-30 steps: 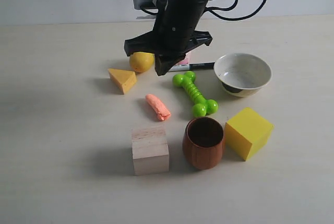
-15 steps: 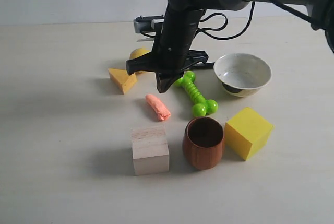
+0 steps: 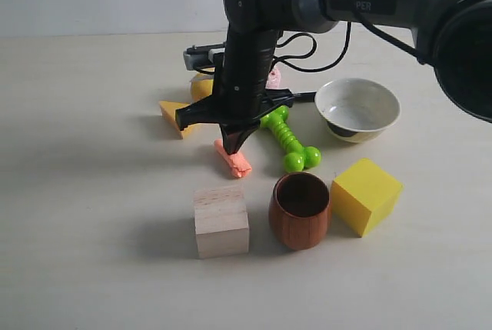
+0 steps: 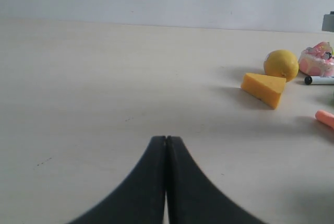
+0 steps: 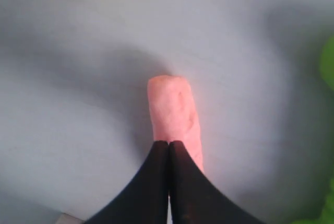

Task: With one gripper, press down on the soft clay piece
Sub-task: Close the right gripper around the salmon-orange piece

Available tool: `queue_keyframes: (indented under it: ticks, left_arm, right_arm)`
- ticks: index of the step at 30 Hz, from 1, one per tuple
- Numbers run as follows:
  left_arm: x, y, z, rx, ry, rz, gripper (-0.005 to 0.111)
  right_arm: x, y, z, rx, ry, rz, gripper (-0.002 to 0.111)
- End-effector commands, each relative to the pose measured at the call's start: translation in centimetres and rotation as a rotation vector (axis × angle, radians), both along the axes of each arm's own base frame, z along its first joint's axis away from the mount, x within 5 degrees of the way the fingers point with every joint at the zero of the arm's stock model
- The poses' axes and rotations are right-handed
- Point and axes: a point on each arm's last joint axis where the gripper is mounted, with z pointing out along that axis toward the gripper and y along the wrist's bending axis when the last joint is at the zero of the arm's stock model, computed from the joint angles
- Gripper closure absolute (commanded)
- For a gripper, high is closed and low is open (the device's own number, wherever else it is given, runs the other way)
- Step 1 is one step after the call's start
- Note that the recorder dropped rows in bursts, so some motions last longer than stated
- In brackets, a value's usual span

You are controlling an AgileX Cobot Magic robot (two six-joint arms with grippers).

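The salmon-pink clay roll (image 3: 235, 161) lies on the table between the cheese wedge and the green bone toy; it fills the middle of the right wrist view (image 5: 174, 110). My right gripper (image 3: 230, 148) is shut, its pointed tip (image 5: 168, 142) down on the roll's upper end; whether it is denting the clay I cannot tell. Its black arm hides part of the roll in the exterior view. My left gripper (image 4: 166, 139) is shut with nothing in it, high over bare table far to the left; the clay's end (image 4: 325, 118) shows at that view's edge.
Around the clay stand a green bone toy (image 3: 288, 138), an orange cheese wedge (image 3: 171, 111), a lemon (image 3: 201, 86), a wooden block (image 3: 221, 221), a brown wooden cup (image 3: 300, 211), a yellow cube (image 3: 366, 195), a white bowl (image 3: 357, 108) and a pink cake toy (image 3: 273, 78).
The right arm has come down and toward the front, from above the lemon and cake toy to the clay roll, with its shut tip now on the roll. Nothing else moved.
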Motion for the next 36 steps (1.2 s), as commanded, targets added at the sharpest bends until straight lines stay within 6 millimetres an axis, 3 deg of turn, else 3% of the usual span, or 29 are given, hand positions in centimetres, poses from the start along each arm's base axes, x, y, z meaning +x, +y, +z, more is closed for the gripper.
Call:
queue_keyframes:
  ticks: [1,27,36]
  left_arm:
    - [0.0,0.0,0.2,-0.005,-0.018,0.005,0.107]
    - [0.0,0.0,0.2,-0.005,-0.018,0.005,0.107]
    - [0.0,0.0,0.2,-0.005,-0.018,0.005,0.107]
  right_arm:
    - [0.1,0.0,-0.3,-0.01,0.002,0.005,0.108]
    - [0.5,0.1,-2.1,-0.029,-0.015,0.006,0.108]
    - [0.3,0.2,-4.1,-0.032,0.04,-0.015,0.108]
